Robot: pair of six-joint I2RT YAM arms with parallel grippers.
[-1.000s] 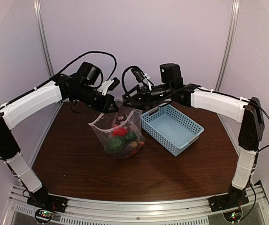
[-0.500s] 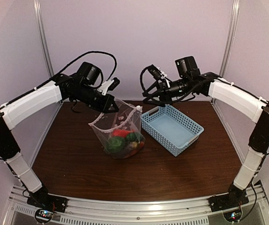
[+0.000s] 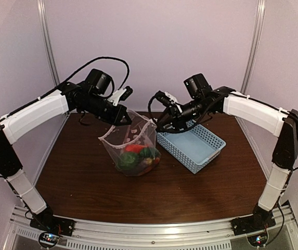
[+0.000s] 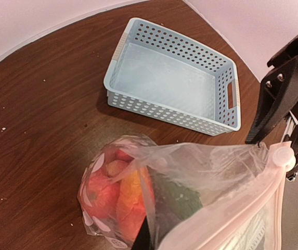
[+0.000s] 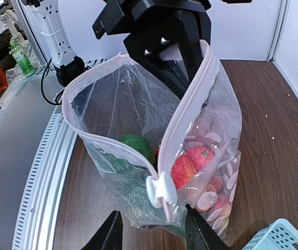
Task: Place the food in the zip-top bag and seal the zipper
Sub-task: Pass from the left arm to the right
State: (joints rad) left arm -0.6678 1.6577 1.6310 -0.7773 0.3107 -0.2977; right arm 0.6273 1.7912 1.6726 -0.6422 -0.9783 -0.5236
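left claw (image 3: 124, 119) pinches the zip-top bag (image 3: 140, 136) rim; right claw (image 5: 154, 232) gapes wide by its slider (image 5: 160, 191).

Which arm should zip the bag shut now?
The right one. The right hand is open just before the white slider at its end of the bag's mouth. The left hand pinches one side of the rim, holding the bag up. The food is already inside.
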